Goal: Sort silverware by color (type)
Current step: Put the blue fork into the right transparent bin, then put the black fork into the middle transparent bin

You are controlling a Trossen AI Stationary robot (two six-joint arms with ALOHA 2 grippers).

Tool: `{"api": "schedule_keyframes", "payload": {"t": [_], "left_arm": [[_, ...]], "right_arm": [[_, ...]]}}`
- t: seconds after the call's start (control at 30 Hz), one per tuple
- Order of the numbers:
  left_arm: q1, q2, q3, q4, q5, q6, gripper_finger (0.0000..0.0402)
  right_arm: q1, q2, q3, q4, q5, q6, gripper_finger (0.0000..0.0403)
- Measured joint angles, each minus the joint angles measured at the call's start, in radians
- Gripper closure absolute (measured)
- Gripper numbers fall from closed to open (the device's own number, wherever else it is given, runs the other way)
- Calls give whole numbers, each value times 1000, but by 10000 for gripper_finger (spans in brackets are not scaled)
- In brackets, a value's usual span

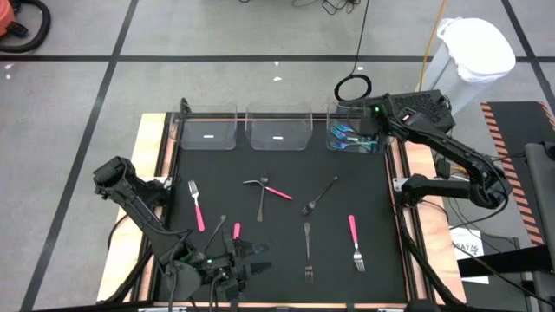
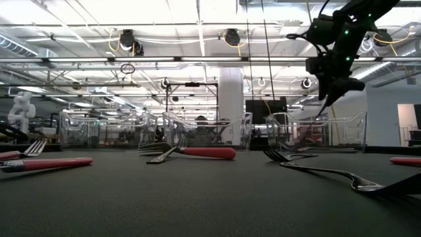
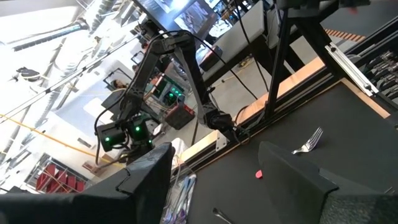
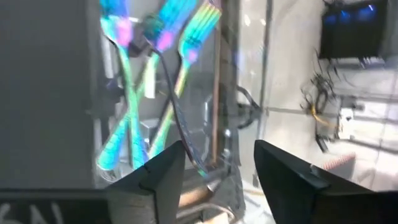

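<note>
Right tool [image 1: 375, 137] hung open over the right bin [image 1: 355, 113], teal forks [image 1: 347, 134] just below it, grouped by colour; left tool [image 1: 251, 260] open, idle

- My right claw [image 1: 375, 139] hangs over the right-hand clear plastic bin [image 1: 354, 111], where teal-handled forks [image 1: 345, 136] lie.
- My left claw [image 1: 257, 260] sits low at the black worktop's [image 1: 286, 221] near edge.
- Pink-handled forks [image 1: 197, 206] and slim all-black forks [image 1: 319, 198] lie scattered between.
</note>
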Motion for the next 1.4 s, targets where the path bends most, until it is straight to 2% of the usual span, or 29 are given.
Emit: {"api": "schedule_keyframes", "payload": {"t": [0.3, 0.53, 0.7, 0.87, 1.17, 1.4], "left_arm": [[0, 0, 0, 0, 0, 0, 160], [13, 0, 0, 0, 4, -3, 160], [39, 0, 0, -2, 74, -33, 160], [57, 0, 0, -9, 100, -52, 160], [81, 0, 0, -19, 125, -70, 160], [105, 0, 0, -29, 144, -79, 160]], "right_arm": [[-22, 1, 0, 14, 15, 117, 171], [-1, -20, 0, 11, 15, 162, 174], [20, -63, 0, 10, 14, 195, 176], [66, -138, 0, -15, 11, 239, 176], [202, -258, 0, -69, -146, 337, 177], [336, -271, 0, -73, -249, 458, 177]]}}
